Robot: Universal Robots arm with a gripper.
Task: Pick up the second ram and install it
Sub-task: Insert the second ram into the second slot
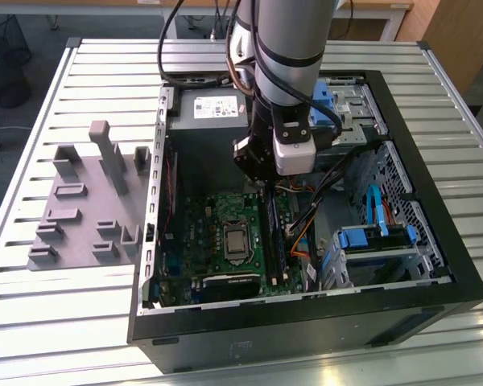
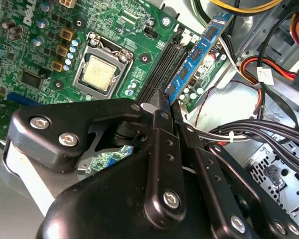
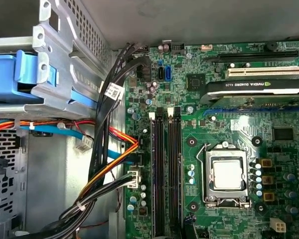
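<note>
Above the slots, pincer [image 2: 165,102] on second ram [image 2: 197,52]

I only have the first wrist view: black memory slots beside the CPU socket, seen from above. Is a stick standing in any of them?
Observer: No. In the second wrist view a blue memory stick is held in the gripper above the slots.
Operator: Where is the gripper relative to it?
Observer: In the second wrist view the gripper sits right at one end of that stick, low over the motherboard.
Operator: And where is the fixture tray?
Observer: In the exterior view the grey fixture tray lies on the slatted table outside the case, on the exterior view's left.
</note>
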